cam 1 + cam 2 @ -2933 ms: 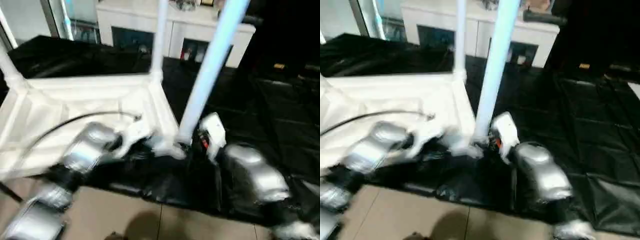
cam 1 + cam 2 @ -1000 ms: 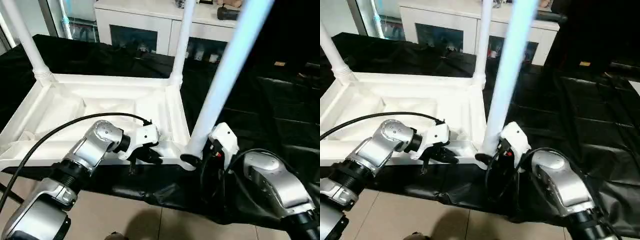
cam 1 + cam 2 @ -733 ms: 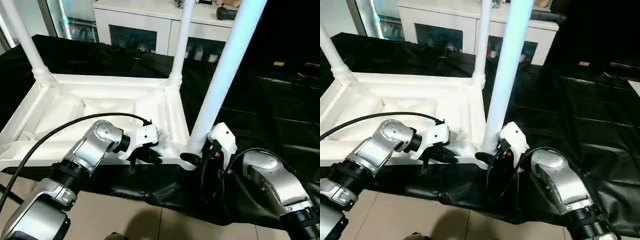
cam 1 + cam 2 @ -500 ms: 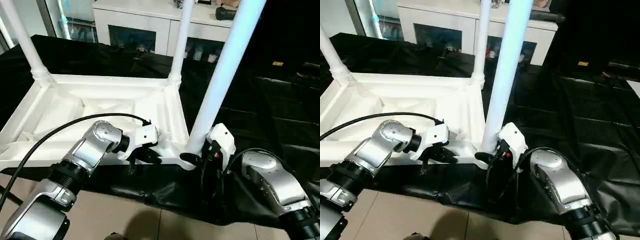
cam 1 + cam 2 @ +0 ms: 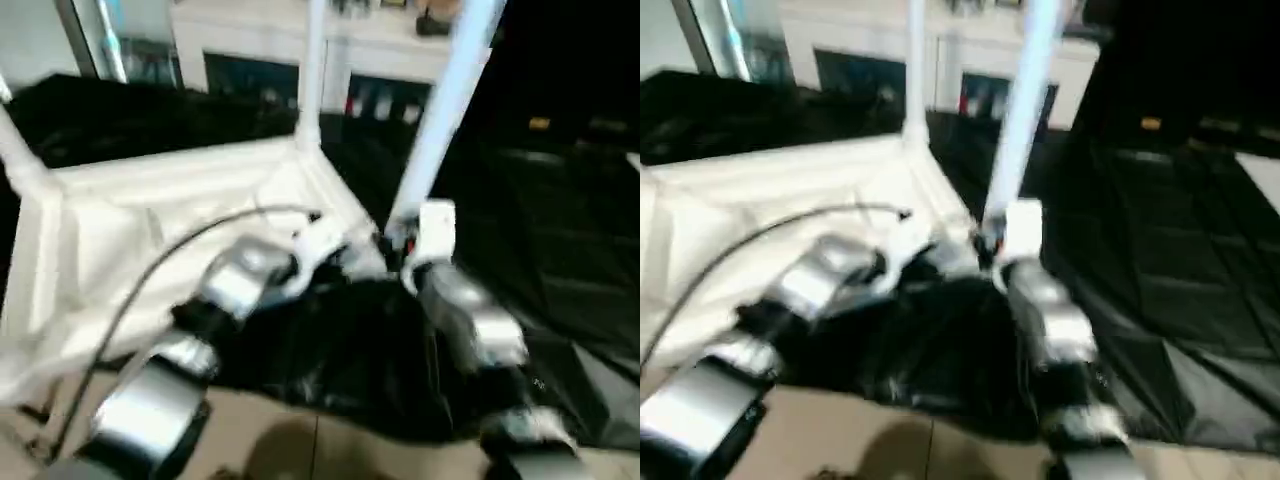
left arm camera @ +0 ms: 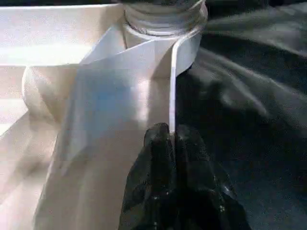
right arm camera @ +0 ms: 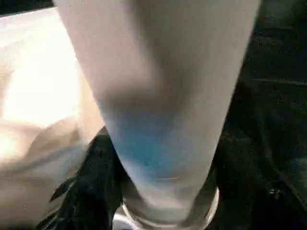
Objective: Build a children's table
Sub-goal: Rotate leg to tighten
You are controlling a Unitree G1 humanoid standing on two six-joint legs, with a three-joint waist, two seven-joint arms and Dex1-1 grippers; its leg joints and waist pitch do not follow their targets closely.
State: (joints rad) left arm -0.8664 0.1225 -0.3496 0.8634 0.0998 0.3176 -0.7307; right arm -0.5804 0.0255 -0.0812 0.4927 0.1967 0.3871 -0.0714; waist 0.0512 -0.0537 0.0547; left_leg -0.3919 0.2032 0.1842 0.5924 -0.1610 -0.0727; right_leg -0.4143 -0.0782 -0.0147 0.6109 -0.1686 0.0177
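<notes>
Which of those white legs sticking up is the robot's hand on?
The nearest leg, at the tabletop's front right corner; the right gripper is at its base. The others stand farther back.

**One tabletop, three legs, two claws**

One white tabletop (image 5: pixel 150 230) lay underside up on one black sheet (image 5: pixel 560 240). Three white legs stood from its corner sockets: one leg (image 5: pixel 440 110) at the near corner by the claws, a second leg (image 5: pixel 310 80) at the far corner behind it, and a third leg (image 5: pixel 15 150) at the far corner on the opposite side. Two claws worked at the near corner, the left claw (image 6: pixel 170 143) and the right claw (image 5: pixel 395 245). One white cabinet (image 5: pixel 290 40) stood beyond the tabletop.
</notes>
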